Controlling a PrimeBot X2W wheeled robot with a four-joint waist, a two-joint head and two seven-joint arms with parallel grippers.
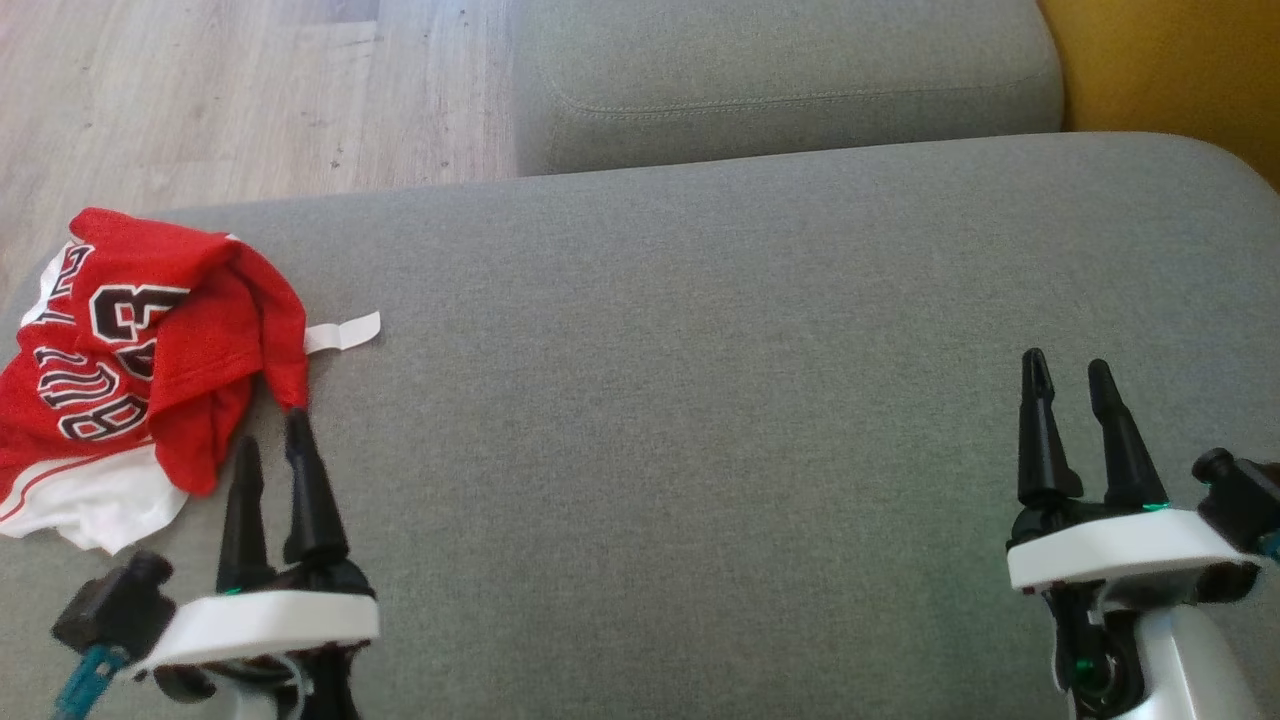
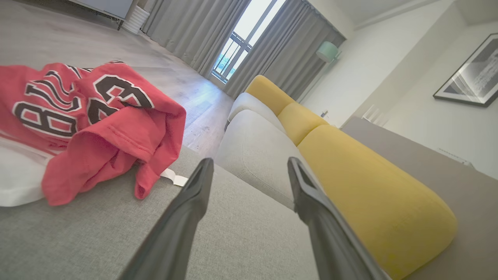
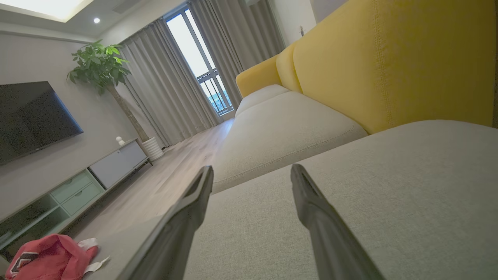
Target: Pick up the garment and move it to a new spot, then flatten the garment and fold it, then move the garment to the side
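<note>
Red jersey [image 1: 140,370] lies crumpled at left edge of grey sofa seat [image 1: 700,400]. Left end effector [image 1: 272,430] just beside it, jaws wide, empty. Right end effector [image 1: 1066,360] well apart, wide, empty.

The red jersey [image 2: 116,136] bears black, white-edged lettering; only a "B" and a "3" read clearly.

I'm working in a home living room, grey and yellow sofa [image 3: 389,186], wall television [image 3: 31,116], potted tree [image 3: 102,64], curtains [image 3: 155,89] framing the window [image 3: 204,74].
</note>
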